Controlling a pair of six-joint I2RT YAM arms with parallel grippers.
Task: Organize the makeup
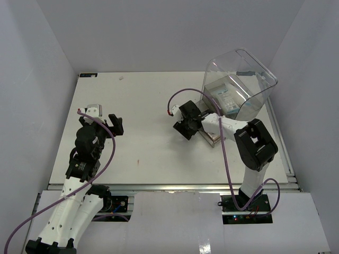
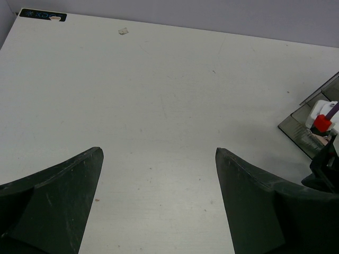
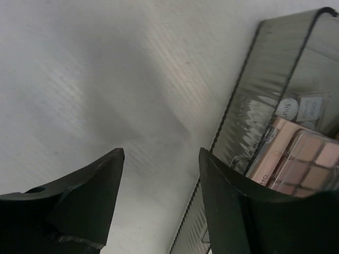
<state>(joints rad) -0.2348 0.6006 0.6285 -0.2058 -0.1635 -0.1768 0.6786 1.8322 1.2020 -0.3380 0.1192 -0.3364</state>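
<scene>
- Soft overhead light is keeping the white worktop [image 1: 148, 100] evenly bright.
- The clear box [image 1: 259, 79] is catching faint glare on its curved wall.
- The right wrist view is looking dim and smeared, with a broad soft shadow lying ahead of the right tool [image 3: 161, 156].

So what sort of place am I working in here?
Probably a lab test cell: a white table closed in by plain grey walls, left arm and right arm bolted at its near edge.
</scene>
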